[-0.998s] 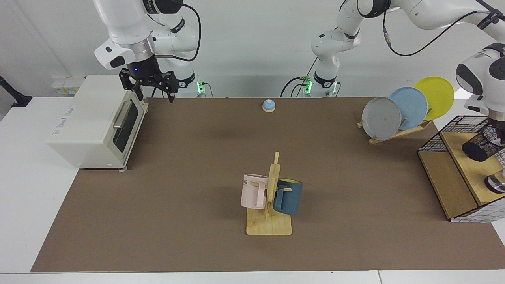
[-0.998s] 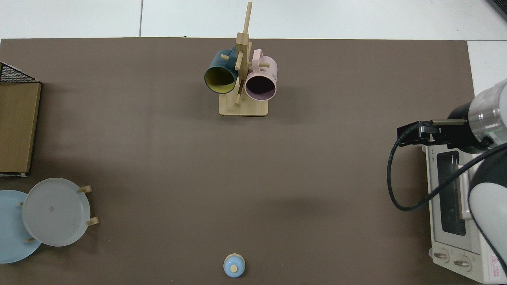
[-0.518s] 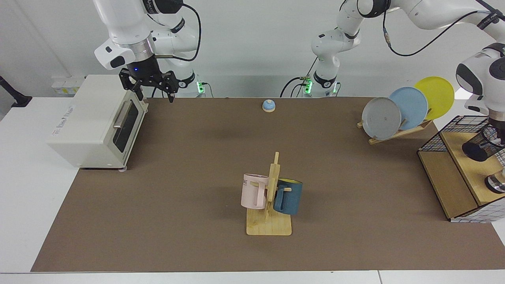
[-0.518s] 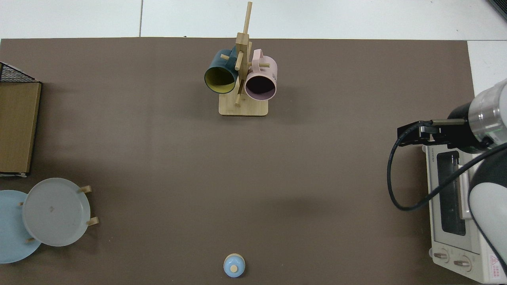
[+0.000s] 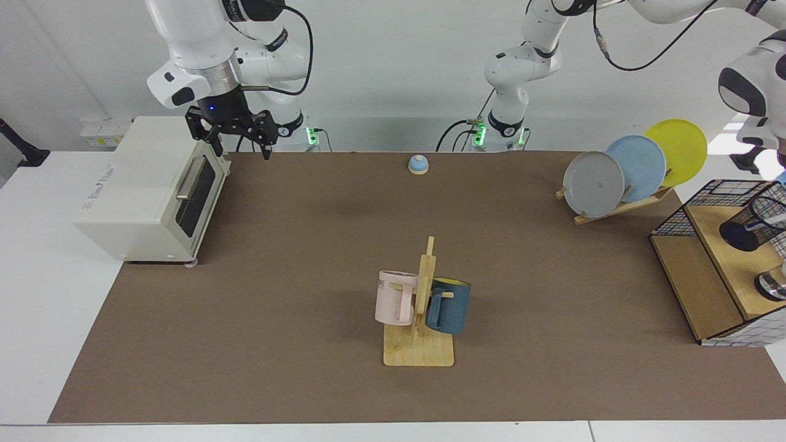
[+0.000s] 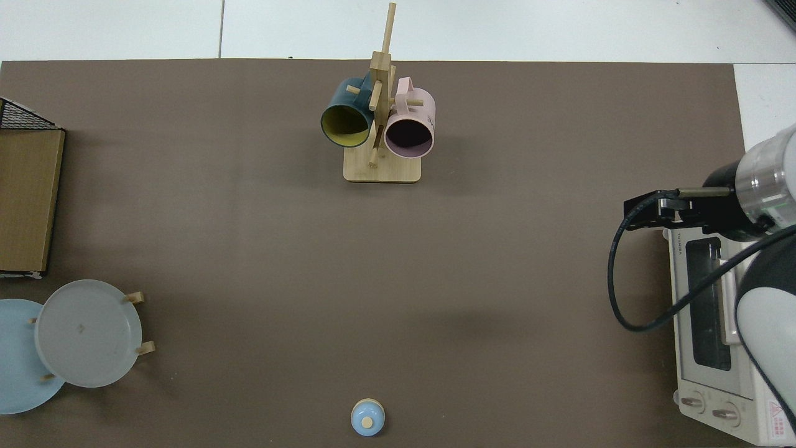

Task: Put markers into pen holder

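The pen holder (image 5: 750, 223) stood on the wooden shelf (image 5: 724, 258) at the facing view's right edge. Left gripper lay out of frame above it. Right gripper (image 5: 236, 138), fingers spread and empty, waited over the toaster oven (image 5: 147, 190).

Facing camera looks at me from across the table, high, wide, my bases at its far edge; top camera looks straight down, flipped, both sharing mug rack (image 5: 419, 307) (image 6: 381, 118), bell (image 5: 418, 164) (image 6: 367, 417), toaster oven (image 5: 147, 190) (image 6: 715, 348).
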Motion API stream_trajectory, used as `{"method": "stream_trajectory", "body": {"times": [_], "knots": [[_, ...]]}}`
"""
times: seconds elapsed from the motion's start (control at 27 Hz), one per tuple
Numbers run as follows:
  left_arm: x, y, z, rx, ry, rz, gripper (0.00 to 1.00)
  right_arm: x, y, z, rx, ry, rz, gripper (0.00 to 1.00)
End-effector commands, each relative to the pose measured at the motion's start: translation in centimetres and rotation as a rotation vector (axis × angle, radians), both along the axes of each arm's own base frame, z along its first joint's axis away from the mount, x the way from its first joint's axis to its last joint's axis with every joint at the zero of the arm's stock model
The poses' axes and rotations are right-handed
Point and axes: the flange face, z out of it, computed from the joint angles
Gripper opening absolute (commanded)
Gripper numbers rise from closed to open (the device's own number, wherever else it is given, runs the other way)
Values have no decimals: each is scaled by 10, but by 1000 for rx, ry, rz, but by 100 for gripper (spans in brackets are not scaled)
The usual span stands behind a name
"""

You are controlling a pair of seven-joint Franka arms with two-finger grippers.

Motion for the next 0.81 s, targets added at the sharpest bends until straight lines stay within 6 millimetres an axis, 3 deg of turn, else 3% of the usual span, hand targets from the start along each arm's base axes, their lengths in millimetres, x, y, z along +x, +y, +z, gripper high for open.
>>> {"method": "stream_trajectory", "body": {"times": [0.0,0.07,0.18,0.33,0.52,0.78], "knots": [[-9,-23,34,-53,-65,6,61,0,-2,4,3,-15,-19,100],[-13,-34,52,-91,-102,15,75,0,-2,4,3,-15,-17,100],[-15,-58,70,-134,-118,28,78,0,-2,4,3,-15,-17,100],[-22,-95,87,-191,-152,114,97,0,-2,4,3,-15,-17,100],[-34,-130,92,-304,-169,241,99,0,-2,4,3,-15,-19,100],[-49,-176,82,-517,-228,650,100,0,-2,4,3,-15,-19,100]]}}
